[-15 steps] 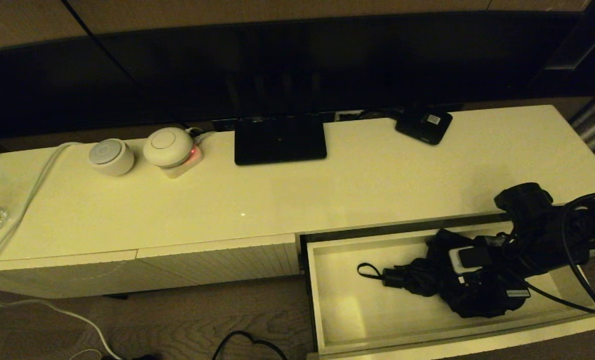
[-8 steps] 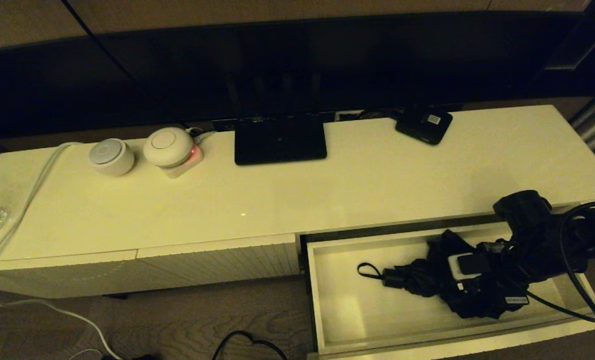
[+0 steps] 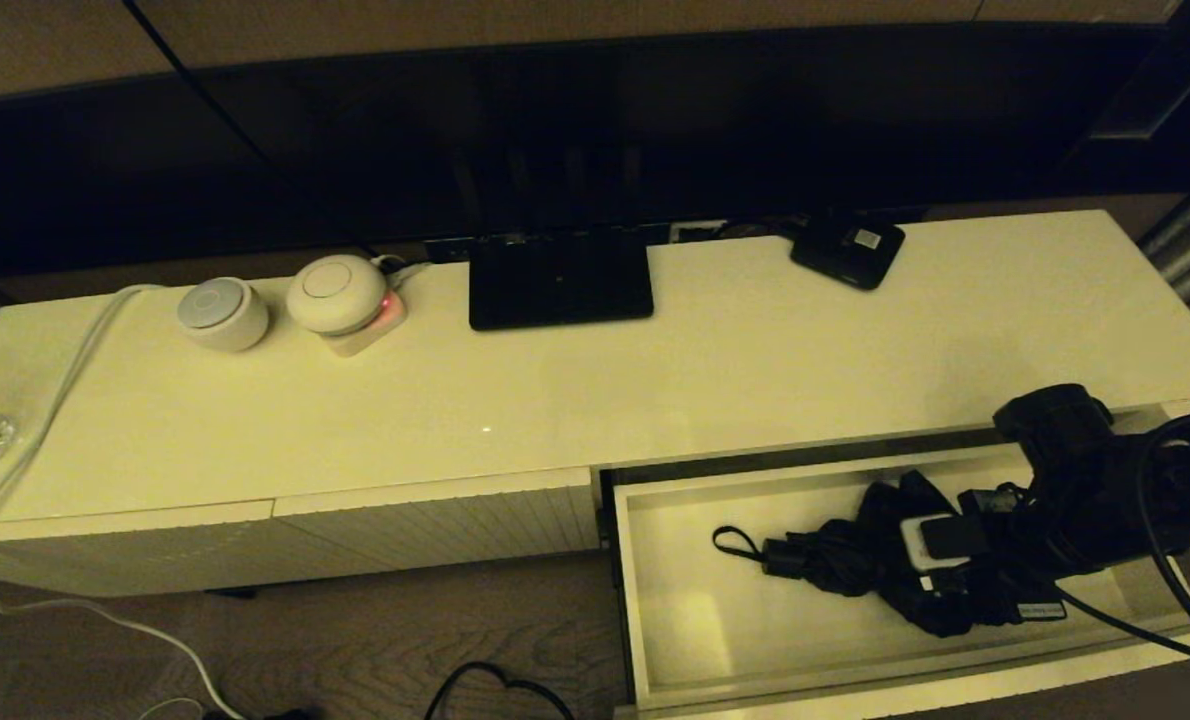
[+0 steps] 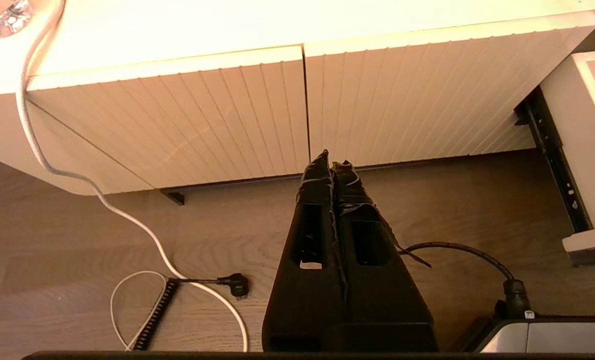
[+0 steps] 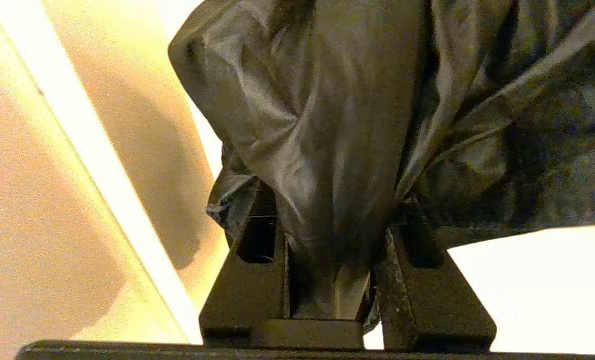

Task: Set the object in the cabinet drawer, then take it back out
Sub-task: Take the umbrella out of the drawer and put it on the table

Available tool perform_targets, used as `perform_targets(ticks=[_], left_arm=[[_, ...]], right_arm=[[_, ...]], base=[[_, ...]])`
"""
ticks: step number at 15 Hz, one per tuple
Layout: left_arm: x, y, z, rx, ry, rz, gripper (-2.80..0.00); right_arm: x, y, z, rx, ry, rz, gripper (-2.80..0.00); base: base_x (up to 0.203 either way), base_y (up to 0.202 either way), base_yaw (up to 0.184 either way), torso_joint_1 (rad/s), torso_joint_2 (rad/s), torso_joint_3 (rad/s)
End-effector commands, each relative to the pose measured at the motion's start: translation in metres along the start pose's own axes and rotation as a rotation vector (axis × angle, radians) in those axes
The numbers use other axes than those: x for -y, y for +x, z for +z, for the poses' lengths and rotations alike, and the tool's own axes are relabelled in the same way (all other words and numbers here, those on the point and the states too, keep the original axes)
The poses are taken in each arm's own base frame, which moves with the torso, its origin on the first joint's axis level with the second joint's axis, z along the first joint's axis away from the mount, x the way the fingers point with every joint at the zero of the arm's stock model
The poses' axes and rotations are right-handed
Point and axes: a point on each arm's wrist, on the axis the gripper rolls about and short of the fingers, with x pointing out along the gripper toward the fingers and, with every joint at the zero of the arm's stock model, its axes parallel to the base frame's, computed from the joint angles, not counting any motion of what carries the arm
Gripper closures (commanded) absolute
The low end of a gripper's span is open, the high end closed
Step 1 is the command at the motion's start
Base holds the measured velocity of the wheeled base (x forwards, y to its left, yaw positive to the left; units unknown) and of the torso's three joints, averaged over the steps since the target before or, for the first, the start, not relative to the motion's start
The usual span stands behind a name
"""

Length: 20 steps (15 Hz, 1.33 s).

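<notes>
The black compact umbrella (image 3: 855, 565) lies in the pulled-out cream-white cabinet drawer (image 3: 675, 640), its short handle and thin wrist loop (image 3: 733, 541) pointing left. My right gripper (image 3: 940, 545) reaches into the drawer from the right and is shut on the bunched fabric. In the right wrist view the umbrella (image 5: 337, 125) fills the space between the fingers (image 5: 257, 270), whose tips are hidden under cloth. My left gripper (image 4: 331, 162) hangs shut and empty low in front of the cabinet, out of the head view.
On the cabinet top stand a black screen base (image 3: 560, 280), a small flat black box with a white label (image 3: 848, 250), two round white devices (image 3: 222, 312) and a white cable (image 3: 45, 420). Closed ribbed panels (image 3: 435, 525) sit left of the drawer. Cables lie on the floor (image 4: 177, 280).
My right arm has shifted slightly, and its gripper has closed on the umbrella's bunched body in the drawer. The handle and loop barely moved. The left arm stayed still.
</notes>
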Motion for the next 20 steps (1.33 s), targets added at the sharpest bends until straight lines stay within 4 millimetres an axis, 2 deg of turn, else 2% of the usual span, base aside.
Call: perform_targets(ticks=[1, 3, 9, 16, 20], left_arm=[[0.000, 0.000, -0.001, -0.003, 0.000, 0.001, 0.00], [0.000, 0.000, -0.001, -0.003, 0.000, 0.001, 0.00], [0.000, 0.000, -0.001, -0.003, 0.000, 0.001, 0.00], [0.000, 0.000, -0.001, -0.003, 0.000, 0.001, 0.00], [0.000, 0.000, -0.001, -0.003, 0.000, 0.001, 0.00]], right_arm=[[-0.007, -0.015, 0.001, 0.004, -0.013, -0.026, 0.00], [-0.011, -0.027, 0.002, 0.003, -0.013, -0.052, 0.00], [-0.029, -0.082, 0.003, 0.009, -0.021, -0.192, 0.00], [-0.051, -0.152, 0.007, 0.046, -0.045, -0.442, 0.00], [-0.041, -0.191, 0.010, 0.065, -0.049, -0.603, 0.00]], base=[[0.000, 0.000, 0.000, 0.000, 0.00, 0.000], [0.000, 0.000, 0.000, 0.000, 0.00, 0.000], [0.000, 0.000, 0.000, 0.000, 0.00, 0.000], [0.000, 0.000, 0.000, 0.000, 0.00, 0.000], [0.000, 0.000, 0.000, 0.000, 0.00, 0.000]])
